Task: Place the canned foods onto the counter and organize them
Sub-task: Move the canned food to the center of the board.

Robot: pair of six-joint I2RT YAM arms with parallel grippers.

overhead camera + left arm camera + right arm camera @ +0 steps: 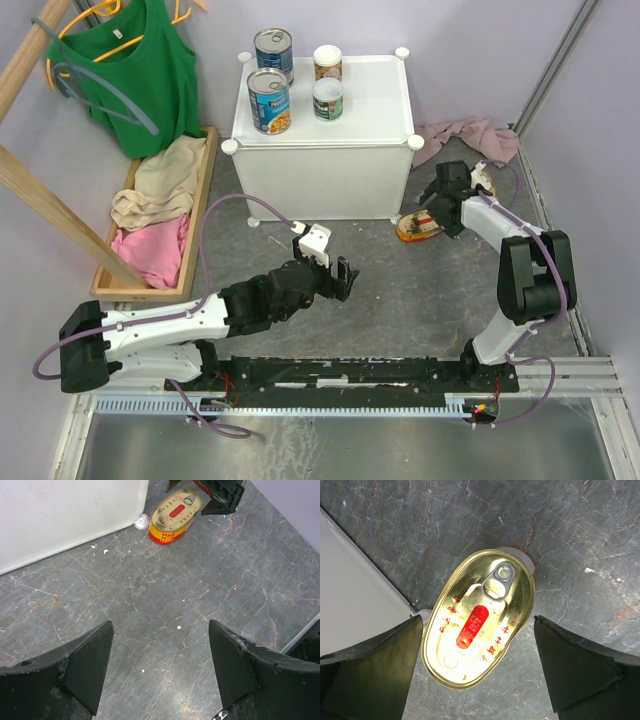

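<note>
right gripper (432, 213) hangs wide open over the tin (479, 625) on the floor at centre right by the counter (370, 110), left gripper (345, 280) open and empty at lower centre, while four cans (269, 100) already stand on top, this tin not yet lifted.

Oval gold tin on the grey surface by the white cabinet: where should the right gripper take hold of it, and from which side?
Best from straight above: the oval tin lies flat, lid up, too low to take from the side. Close the right gripper on its long side walls, across the narrow width. Mind the cabinet foot close beside it.
</note>
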